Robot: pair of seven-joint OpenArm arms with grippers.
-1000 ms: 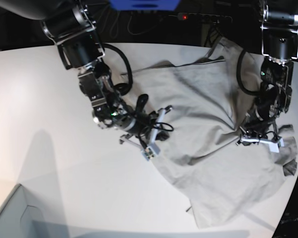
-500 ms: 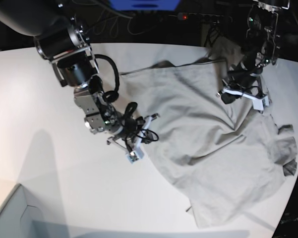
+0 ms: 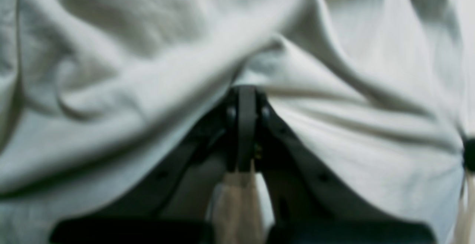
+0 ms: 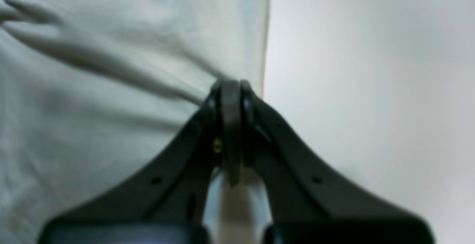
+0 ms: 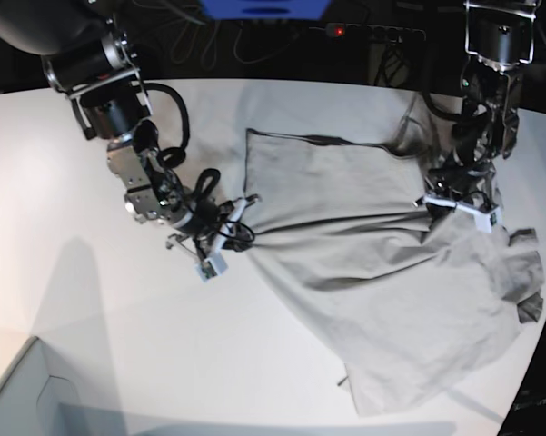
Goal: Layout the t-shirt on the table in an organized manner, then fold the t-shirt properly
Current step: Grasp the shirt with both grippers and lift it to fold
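The t-shirt (image 5: 382, 272) lies spread but rumpled over the right half of the white surface (image 5: 91, 300), its lower hem running toward the near right edge and one part bunched at the far right edge. The right tool (image 5: 225, 238) is clamped on the shirt's left border near the middle of the surface, jaws pressed together with cloth pinched between them; in its wrist view the straight edge of the fabric (image 4: 130, 51) ends right at the jaws, bare surface beside it. The left tool (image 5: 459, 202) is likewise closed on a fold of cloth toward the far right, with ridges (image 3: 148, 81) radiating from the pinch. A taut crease runs between the two grips. This looks like the laying-out step, not yet folding: the shirt is being stretched flat. The next move probably calls for drawing the two grips apart evenly and setting the cloth down smooth, without dragging the hem off the right edge.
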